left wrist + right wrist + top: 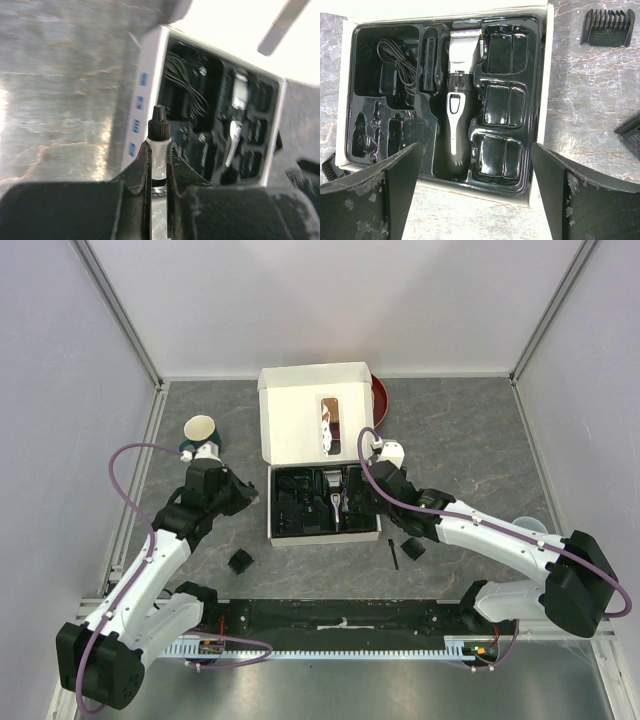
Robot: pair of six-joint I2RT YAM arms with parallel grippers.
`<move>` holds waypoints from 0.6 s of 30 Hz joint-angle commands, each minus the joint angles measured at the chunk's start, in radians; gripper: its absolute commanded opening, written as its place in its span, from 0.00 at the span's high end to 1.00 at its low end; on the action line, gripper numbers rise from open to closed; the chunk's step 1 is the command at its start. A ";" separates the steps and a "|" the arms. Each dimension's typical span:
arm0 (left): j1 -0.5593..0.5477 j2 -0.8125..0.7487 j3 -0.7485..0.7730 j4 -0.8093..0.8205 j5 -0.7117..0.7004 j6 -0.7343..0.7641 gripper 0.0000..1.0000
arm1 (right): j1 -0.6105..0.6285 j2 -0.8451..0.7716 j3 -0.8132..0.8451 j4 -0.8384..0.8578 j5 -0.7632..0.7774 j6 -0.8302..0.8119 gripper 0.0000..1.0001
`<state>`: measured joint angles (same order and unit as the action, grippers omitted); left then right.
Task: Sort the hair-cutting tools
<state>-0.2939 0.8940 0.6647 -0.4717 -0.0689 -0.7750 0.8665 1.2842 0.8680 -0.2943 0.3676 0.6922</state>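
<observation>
A white box (290, 410) is seen open at the middle of the table (470, 440), with its lid folded back toward the far side and a black moulded tray (365, 50) seated inside. The black-and-silver clipper (455, 105) is laid in the tray's central slot, blade toward the far end. The black cable (395, 60) is bundled in the far-left compartment.

The left gripper (159, 152) is held just left of the box and is clenched on a small clear bottle (159, 125) with a black ribbed cap. The bottle is pinched between the fingers (141, 165), and its cap projects beyond their tips. The right gripper (475, 147) is held above the right part of the tray, released, with its jaws spread wide.

A near-left comb guard (240, 561) is lying on the table off the box's near-left corner. A near-right comb guard (412, 548) is lying off the near-right corner, with the thin black brush (393, 553) just beside it on its left. In the right wrist view a toothed comb guard (609, 27) is seen on the table right of the box. Whether it is one of those two cannot be told.

A green mug (200, 430) is placed far left of the box, beside the left arm. A red bowl (381, 400) is partly hidden behind the lid.
</observation>
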 commanded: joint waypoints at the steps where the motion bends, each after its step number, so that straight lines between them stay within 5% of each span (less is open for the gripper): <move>1: -0.008 0.008 0.009 0.138 0.335 0.160 0.90 | -0.003 -0.003 0.031 0.010 0.014 0.009 0.02; 9: -0.129 0.029 -0.007 0.209 0.365 0.197 0.89 | -0.003 -0.005 0.022 0.007 0.014 0.018 0.02; 18: -0.235 0.101 -0.028 0.199 0.170 0.191 0.88 | -0.004 -0.002 0.019 0.006 0.016 0.018 0.02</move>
<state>-0.5007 0.9600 0.6636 -0.3107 0.1997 -0.6155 0.8658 1.2842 0.8680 -0.2943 0.3676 0.7033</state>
